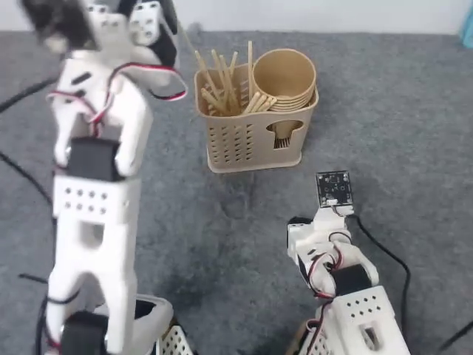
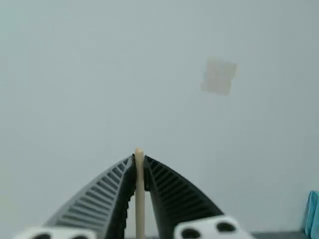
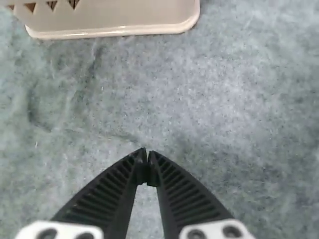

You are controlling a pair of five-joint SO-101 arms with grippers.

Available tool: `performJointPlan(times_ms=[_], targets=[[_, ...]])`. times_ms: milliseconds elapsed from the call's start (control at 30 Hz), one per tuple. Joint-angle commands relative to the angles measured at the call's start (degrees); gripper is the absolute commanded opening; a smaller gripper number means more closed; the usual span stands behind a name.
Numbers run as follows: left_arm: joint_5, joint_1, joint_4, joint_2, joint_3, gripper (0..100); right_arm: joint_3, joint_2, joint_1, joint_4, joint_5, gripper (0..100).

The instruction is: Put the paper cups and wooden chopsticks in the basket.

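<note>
High view: the basket [image 1: 244, 144] stands on the grey-covered table [image 1: 414, 111] toward the far edge, about mid-width. Stacked paper cups [image 1: 284, 74] sit nested in its right compartment. A bunch of wooden chopsticks [image 1: 222, 85] stands leaning in the left compartment. The left arm [image 1: 96, 192] rises tall from the near-left corner, with its top reaching up beside the basket's left side. The right arm [image 1: 336, 266] is folded low by the near edge, right of centre, well apart from the basket.

Left wrist view: the left gripper [image 2: 139, 160] is clamped on a single chopstick [image 2: 139, 199], which runs up between the jaws so its tip just clears the fingertips. Behind it is a pale wall [image 2: 99, 74] with a faint square patch [image 2: 219, 75].

Right wrist view: the right gripper [image 3: 146, 155] has its jaws closed together with nothing between them, pointed down at the grey covering. The basket's foot [image 3: 114, 22] is ahead of it, not touching.
</note>
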Motion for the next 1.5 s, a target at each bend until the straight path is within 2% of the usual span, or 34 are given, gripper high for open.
performJointPlan(times_ms=[0, 167, 333, 433, 533, 600, 767, 967, 1100, 1200, 1333, 1467], targets=[[0.62, 0.44, 4.4, 3.08, -0.66, 1, -0.53, -1.01, 0.84, -1.01, -0.35, 0.8], [0.62, 1.23, 4.92, 5.36, 3.65, 1, -0.53, -1.01, 1.89, -1.36, -0.35, 0.8], [0.53, 2.55, -2.9, 5.89, 12.97, 2, -0.53, -1.01, 1.89, -1.36, -0.26, 0.8], [0.97, 2.55, -5.01, 4.66, 16.04, 13, -0.7, -1.1, 2.59, -1.1, -0.26, 0.8], [5.01, 2.2, -4.92, 1.32, 18.24, 25, -2.55, -1.89, 9.45, -0.84, -0.79, 0.8], [5.1, 1.58, -4.92, -1.85, 19.74, 29, -2.55, -4.18, 13.14, -0.84, -2.73, 0.8], [2.46, 0.44, -4.92, -8.79, 25.27, 26, 0.18, -13.58, 11.38, 2.42, -3.34, 0.8], [0.7, -3.43, -4.92, -17.85, 34.77, 20, 5.1, -31.69, 13.58, 6.64, -3.34, 0.8], [0.7, -6.33, -4.84, -24.62, 41.98, 18, 4.13, -28.53, 13.76, 6.64, -3.25, 0.8], [0.7, -8.0, -0.53, -30.86, 46.37, 14, 3.87, -28.88, 13.49, 7.25, -3.25, 0.8], [0.62, -9.67, 6.86, -40.44, 52.44, 0, 3.08, -30.55, 12.26, 12.62, -0.18, 0.8], [0.62, -11.6, 11.96, -51.25, 61.41, 1, -0.62, -30.46, 9.1, 23.6, 2.9, 0.7]])
